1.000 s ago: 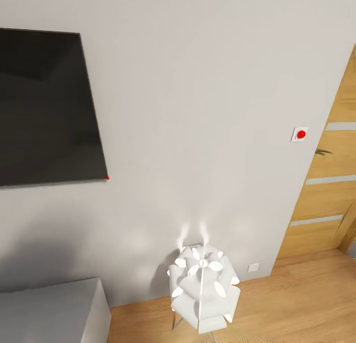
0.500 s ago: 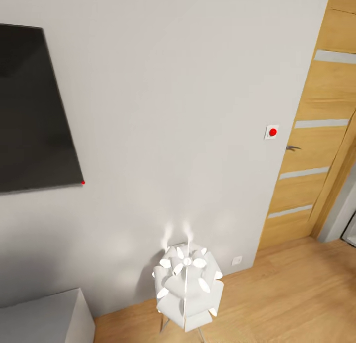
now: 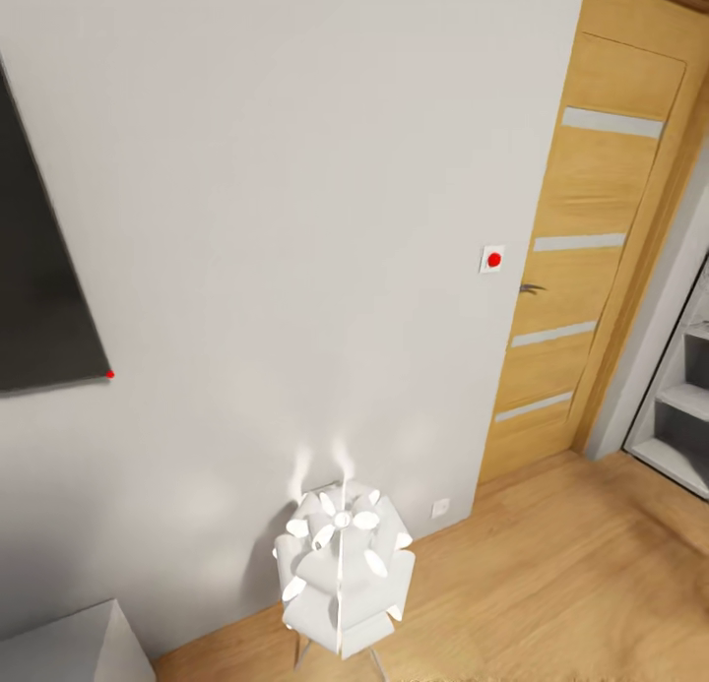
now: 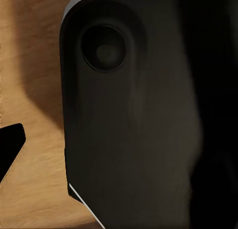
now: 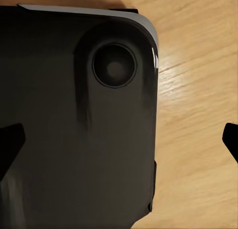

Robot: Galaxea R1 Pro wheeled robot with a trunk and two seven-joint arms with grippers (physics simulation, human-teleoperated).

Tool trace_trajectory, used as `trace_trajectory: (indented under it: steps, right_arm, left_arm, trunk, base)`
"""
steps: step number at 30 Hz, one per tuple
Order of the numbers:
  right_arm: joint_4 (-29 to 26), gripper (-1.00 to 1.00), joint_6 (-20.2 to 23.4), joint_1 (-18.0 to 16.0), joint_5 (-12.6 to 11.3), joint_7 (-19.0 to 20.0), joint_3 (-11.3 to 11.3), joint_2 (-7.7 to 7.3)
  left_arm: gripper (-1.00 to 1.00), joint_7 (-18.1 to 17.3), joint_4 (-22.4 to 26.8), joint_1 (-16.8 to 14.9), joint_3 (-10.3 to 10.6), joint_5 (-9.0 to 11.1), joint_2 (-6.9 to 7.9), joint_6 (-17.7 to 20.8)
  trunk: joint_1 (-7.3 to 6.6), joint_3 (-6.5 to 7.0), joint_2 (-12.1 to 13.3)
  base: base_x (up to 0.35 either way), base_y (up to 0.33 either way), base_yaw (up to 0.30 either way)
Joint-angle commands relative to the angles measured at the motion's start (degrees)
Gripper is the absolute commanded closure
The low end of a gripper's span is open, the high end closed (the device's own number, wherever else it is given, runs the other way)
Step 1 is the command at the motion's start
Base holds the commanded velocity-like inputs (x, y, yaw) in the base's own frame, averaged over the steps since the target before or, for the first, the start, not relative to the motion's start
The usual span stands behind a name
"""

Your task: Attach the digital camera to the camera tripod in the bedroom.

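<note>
The digital camera and the camera tripod are out of view. The head view faces a pale grey bedroom wall (image 3: 295, 219) above a light wood plank floor (image 3: 551, 584), with a wooden door (image 3: 581, 269) to the right. My right gripper (image 5: 119, 140) is open: its dark fingertips (image 5: 10, 144) stand at opposite edges of the right wrist view, with nothing held. My left gripper (image 4: 119, 149) looks open too, one fingertip (image 4: 10, 149) showing at the edge. Behind both grippers is a dark rounded panel (image 4: 148, 115) of the robot over the floor.
A white petal-shaped floor lamp (image 3: 340, 569) stands against the wall. A dark wall screen (image 3: 39, 298) is at the left, a white wall plate with a red dot (image 3: 491, 259) beside the door, white shelves (image 3: 684, 406) at the far right, and a white-grey furniture corner (image 3: 69, 648) low left.
The head view has swung to the right: the dark screen, lamp and wall plate slid left in the picture, and the whole door and the shelves came into view.
</note>
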State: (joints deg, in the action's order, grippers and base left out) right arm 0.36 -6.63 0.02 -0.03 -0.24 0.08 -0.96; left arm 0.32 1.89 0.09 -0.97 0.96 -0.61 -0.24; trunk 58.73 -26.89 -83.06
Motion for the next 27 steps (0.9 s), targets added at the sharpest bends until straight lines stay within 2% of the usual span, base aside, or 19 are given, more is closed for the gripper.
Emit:
trace_trajectory:
  steps: [1,27]
  right_arm:
    - [0.05,-1.0,-0.22,-0.02,-0.01,-0.02,0.01,0.0]
    - [0.08,-1.0,-0.17,-0.02,0.03,-0.02,0.01,0.0]
  left_arm:
    - [-1.0,0.03,0.05,0.01,-0.08,0.1,-0.01,-0.03]
    - [-1.0,0.03,0.05,0.01,-0.08,0.13,-0.01,-0.03]
  trunk:
    - [0.0,-0.04,-0.02]
    - [0.0,-0.04,-0.02]
  base:
    - [0.0,0.0,-0.241]
    - [0.0,0.0,-0.264]
